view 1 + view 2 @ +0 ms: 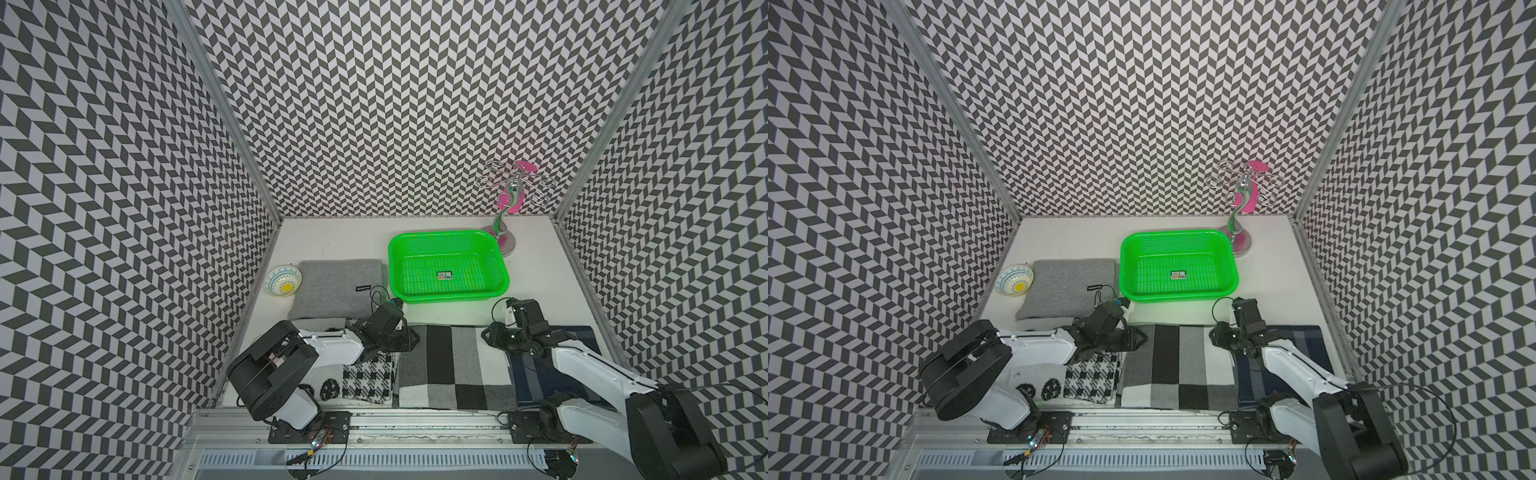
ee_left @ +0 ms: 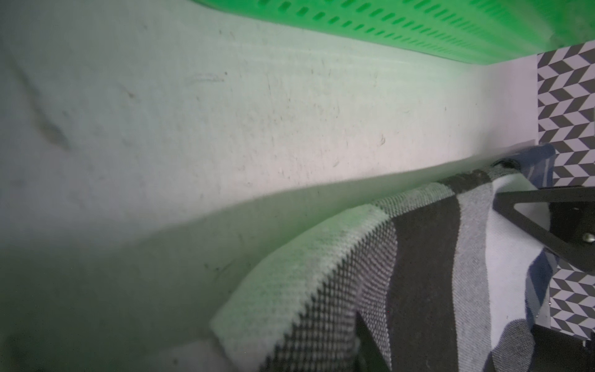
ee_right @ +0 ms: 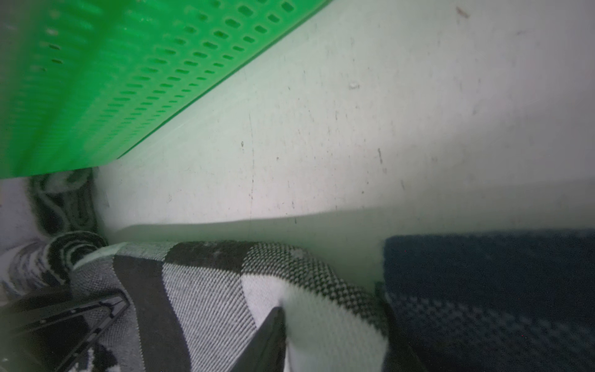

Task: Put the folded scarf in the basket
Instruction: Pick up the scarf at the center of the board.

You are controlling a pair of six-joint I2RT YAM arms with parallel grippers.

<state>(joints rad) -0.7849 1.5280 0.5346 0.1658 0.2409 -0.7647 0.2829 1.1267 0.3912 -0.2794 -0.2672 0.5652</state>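
Scarf, woven block-check rectangle, lies near perforated plastic basket.

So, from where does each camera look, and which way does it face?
Top views: high above the front rail, looking down toward the back wall; left arm and right arm show, basket beyond them.
Left wrist: low on the left arm, looking along the block-patterned scarf's edge and the basket wall; left gripper fingers show.
Right wrist: low on the right arm, facing the same scarf and basket; right gripper fingers show.
Shared: both wrist views see scarf, table, basket.
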